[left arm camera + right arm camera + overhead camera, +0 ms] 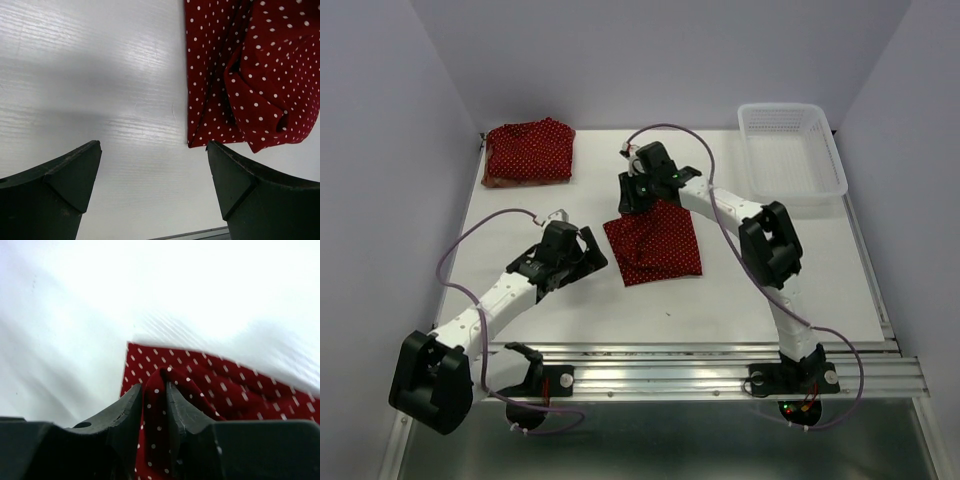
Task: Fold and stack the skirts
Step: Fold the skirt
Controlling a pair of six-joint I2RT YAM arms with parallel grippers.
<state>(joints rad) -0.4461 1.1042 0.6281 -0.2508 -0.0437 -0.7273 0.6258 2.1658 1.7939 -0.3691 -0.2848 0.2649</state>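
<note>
A dark red skirt with tiny white dots lies partly folded in the middle of the table. My right gripper is at its far left corner. In the right wrist view that gripper is shut on a raised fold of the dotted skirt. My left gripper stands open just left of the skirt, low over the table. In the left wrist view the left gripper holds nothing, and the skirt's near corner lies just beyond the right finger. A second dotted skirt lies folded at the back left.
A white plastic mesh basket stands at the back right corner. A thin paler strip of cloth shows along the near edge of the back-left folded skirt. Grey walls close in both sides, and a metal rail runs along the near edge.
</note>
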